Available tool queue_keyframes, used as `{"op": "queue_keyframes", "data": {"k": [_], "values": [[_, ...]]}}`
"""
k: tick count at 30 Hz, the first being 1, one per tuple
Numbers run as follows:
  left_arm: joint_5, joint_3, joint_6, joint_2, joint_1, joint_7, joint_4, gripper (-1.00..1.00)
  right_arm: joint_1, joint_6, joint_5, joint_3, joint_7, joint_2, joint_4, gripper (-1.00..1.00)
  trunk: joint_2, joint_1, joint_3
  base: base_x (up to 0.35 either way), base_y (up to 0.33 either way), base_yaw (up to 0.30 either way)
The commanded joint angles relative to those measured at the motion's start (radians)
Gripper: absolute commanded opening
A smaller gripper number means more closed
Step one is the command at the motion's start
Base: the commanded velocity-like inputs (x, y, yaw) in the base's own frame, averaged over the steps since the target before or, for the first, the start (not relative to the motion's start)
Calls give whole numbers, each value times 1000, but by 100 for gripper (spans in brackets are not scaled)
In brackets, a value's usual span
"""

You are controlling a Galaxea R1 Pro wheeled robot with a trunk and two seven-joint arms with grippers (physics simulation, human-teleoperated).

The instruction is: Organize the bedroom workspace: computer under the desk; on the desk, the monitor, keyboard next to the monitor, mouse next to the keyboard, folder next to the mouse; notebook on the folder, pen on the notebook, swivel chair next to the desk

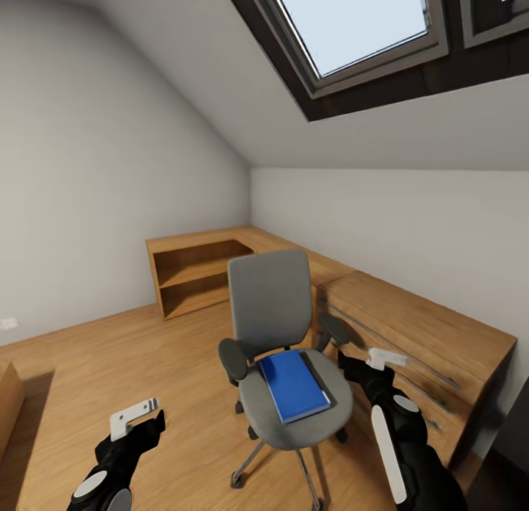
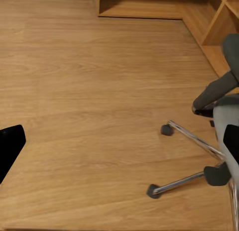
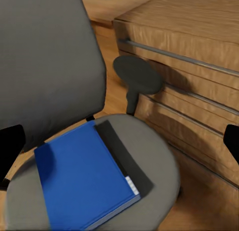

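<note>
Grippers [image 1: 141, 415] [image 1: 375, 364] gape wide, right one beside folder [image 1: 294, 385] on swivel chair [image 1: 270, 305].

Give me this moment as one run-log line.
phase: approaching chair | bright blue flat folder: lying on grey upholstered swivel chair seat | right gripper: open, above seat | left gripper: open, over wooden floor

Grey swivel chair [image 1: 283, 349] standing upright on the wooden floor, right beside a light wooden drawer chest [image 1: 433, 335]. Tall padded back, round seat, two dark arm pads. Shiny metal legs with small dark wheels spread out under the seat. Flat bright blue folder [image 1: 294, 385] lying on the chair seat, a bit crooked, one short end near the chair back. Dark spine and thin pale edges along the folder's side nearest the chest. Folder closed, covering much of the seat.
</note>
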Motion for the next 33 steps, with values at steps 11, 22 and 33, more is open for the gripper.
{"op": "queue_keyframes", "data": {"k": [11,22,33], "values": [[9,-10,4,-1,-1,12,-1,100,0,2,-4,34,-3,-2,21,100,-64,35,-35,0,0,209],[8,-15,2,-3,-1,12,-1,100,7,-6,2,39,0,-12,43,100,-141,77,-70,0,0,10],[7,-43,-1,-1,-1,13,-1,100,7,-6,1,41,0,-12,43,100,-218,119,-105,0,0,0]]}}
